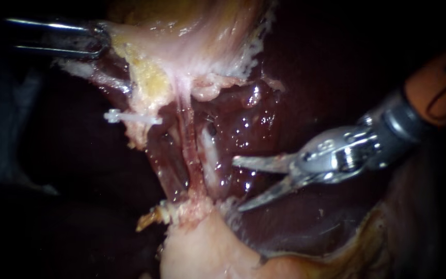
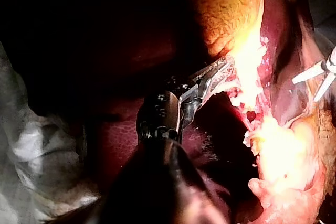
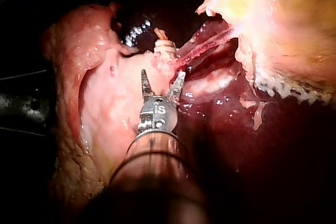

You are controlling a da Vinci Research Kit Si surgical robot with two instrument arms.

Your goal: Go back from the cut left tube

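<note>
over the dark red glossy liver (image 1: pixel 256 124), the pale pink-yellow gallbladder (image 1: pixel 192 36) is clamped by the left instrument (image 1: pixel 100 40). the right instrument (image 1: pixel 239 185) gapes wide, empty, just right of the thin pink tube (image 1: pixel 191 155), untouching; a small white clip (image 1: pixel 130 119) sits beyond.

The liver (image 1: pixel 311 222) is the bed that carries everything here: dark red, wet and glistening under the light. The gallbladder (image 1: pixel 192 41) lies against it, pale pink with a patch of yellow fat, its ragged white edge touching the liver's surface. Lower down, a pale pink mass (image 1: pixel 197 253) rests on the liver. In the left wrist view a crumpled grey-white covering (image 2: pixel 31 150) lies beside the liver; whether it runs beneath cannot be told.
</note>
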